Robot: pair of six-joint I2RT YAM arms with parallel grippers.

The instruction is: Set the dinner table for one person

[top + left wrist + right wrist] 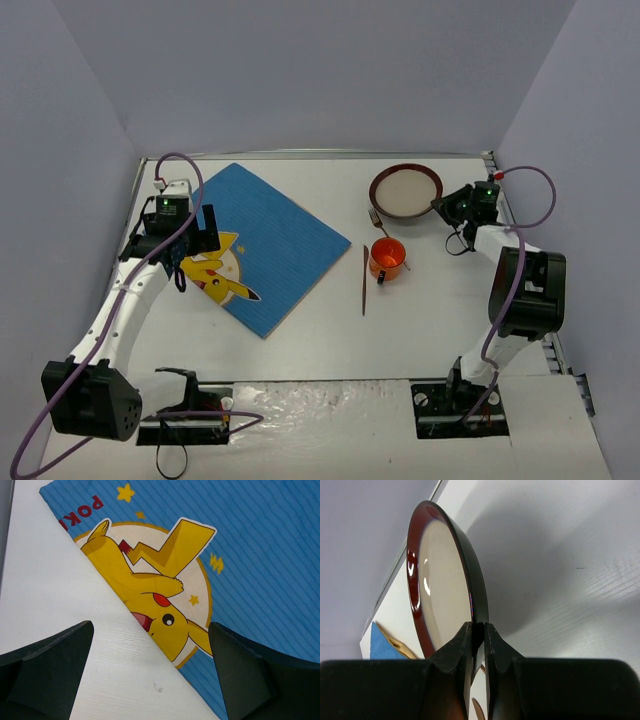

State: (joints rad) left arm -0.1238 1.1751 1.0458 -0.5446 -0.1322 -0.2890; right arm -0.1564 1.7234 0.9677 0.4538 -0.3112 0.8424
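The white dinner table point(310, 335) carries a blue placemat point(275, 240) with a yellow cartoon figure, lying askew at the left. My left gripper point(203, 238) hovers over the mat's left edge, and the left wrist view shows it open point(150, 647), with the mat point(250, 555) and bare table point(50, 580) below. A round plate point(405, 190) with a dark red rim sits at the far right. My right gripper point(438, 206) is at its right edge. In the right wrist view it is shut point(478, 630) on the plate's point(440, 580) rim.
In front of the plate lie a fork point(378, 222), an orange cup point(388, 258) and a thin brown stick point(365, 280). Grey walls enclose the table on three sides. The arm bases stand at the near edge.
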